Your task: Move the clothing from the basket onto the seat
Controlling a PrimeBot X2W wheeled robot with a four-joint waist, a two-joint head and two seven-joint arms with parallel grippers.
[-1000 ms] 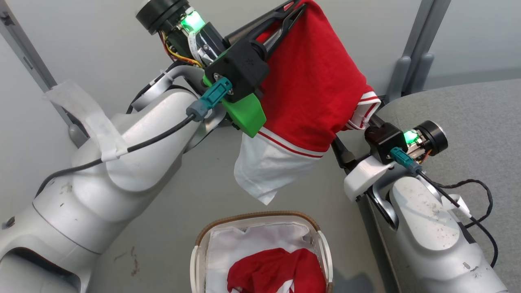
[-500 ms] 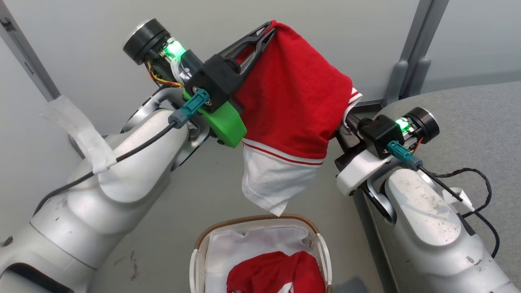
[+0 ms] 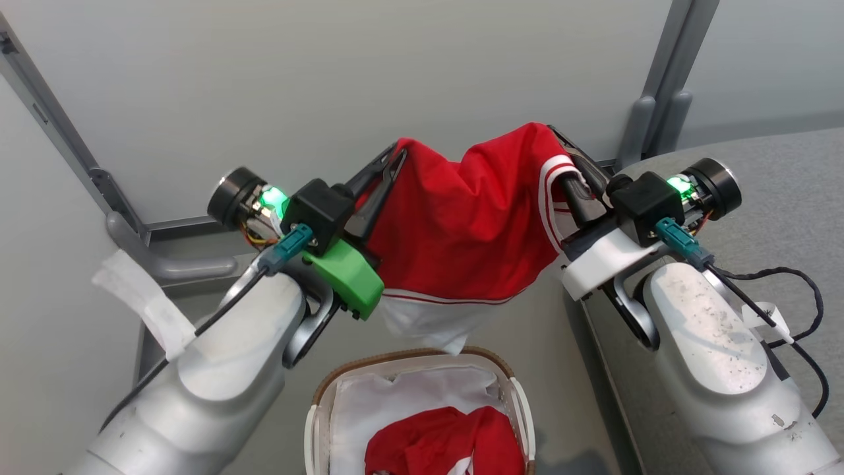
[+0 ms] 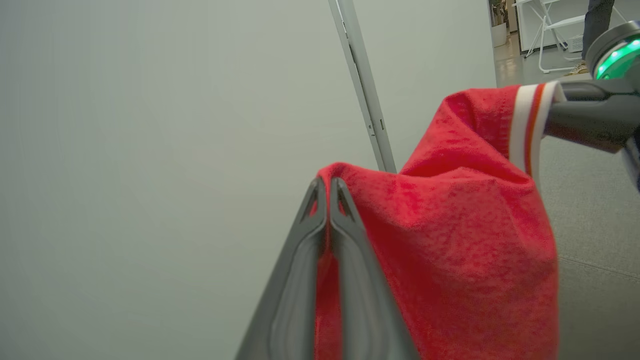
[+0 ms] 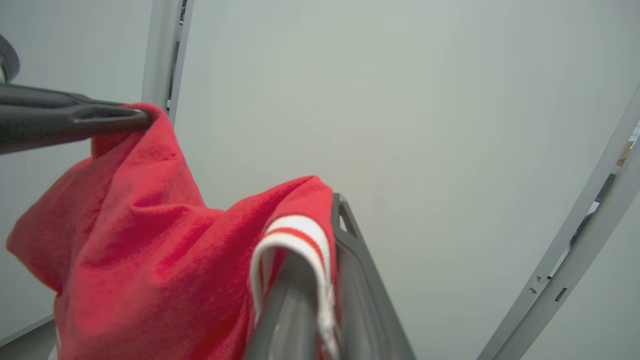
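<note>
no readable text, labels, numbers, signs anywhere

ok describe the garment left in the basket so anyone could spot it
Find the brown-rimmed white basket low in the head view. Inside, on a white sheet, lies a crumpled red garment. Unlike the red garment strung up above, it lies loose.

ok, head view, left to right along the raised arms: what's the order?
left gripper → held red garment → right gripper → grey seat. Both grippers are shut on the garment.
</note>
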